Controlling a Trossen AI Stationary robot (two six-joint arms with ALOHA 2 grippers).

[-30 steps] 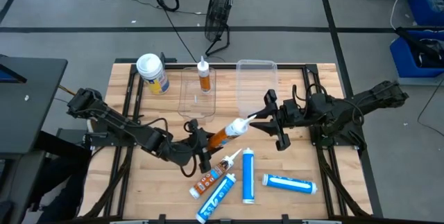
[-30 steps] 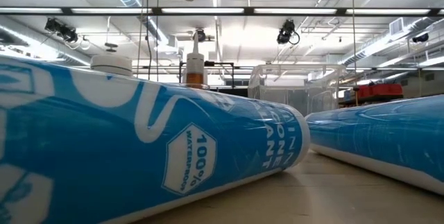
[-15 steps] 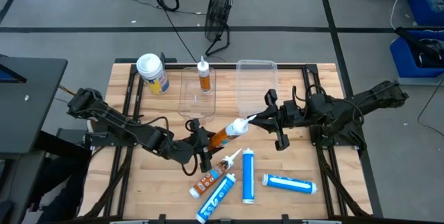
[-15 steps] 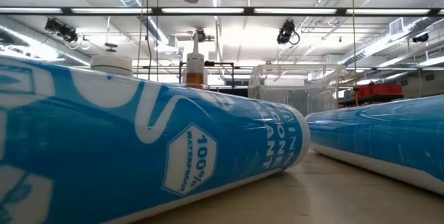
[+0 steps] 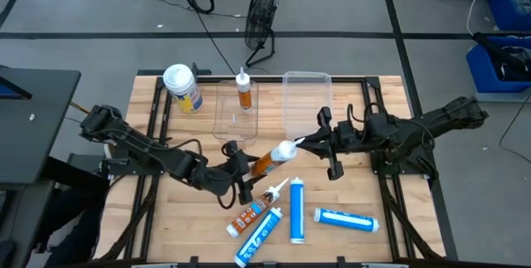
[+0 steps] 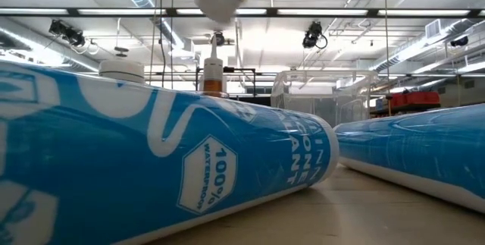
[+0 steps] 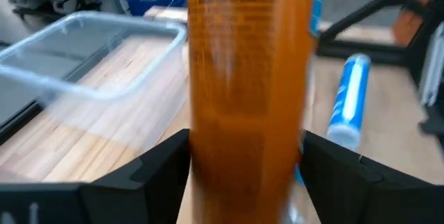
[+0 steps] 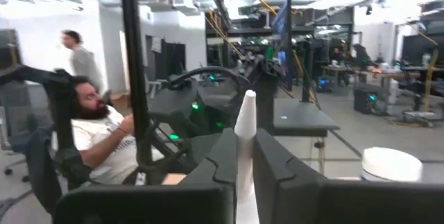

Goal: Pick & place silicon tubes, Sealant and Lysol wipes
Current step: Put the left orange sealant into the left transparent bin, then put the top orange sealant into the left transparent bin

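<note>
Your left gripper (image 5: 243, 171) has its fingers clamped on the orange sealant tube (image 5: 264, 162) at frame centre, above the tabletop (image 5: 348, 243). Your right gripper (image 5: 319, 143) pinches the tube's white nozzle (image 8: 244, 116). Lysol wipes (image 5: 182, 87) stand upper left.

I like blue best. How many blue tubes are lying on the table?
3, all near the table's front edge: one slanted tube, one middle tube pointing away, one right tube lying sideways. None seem hidden.
</note>
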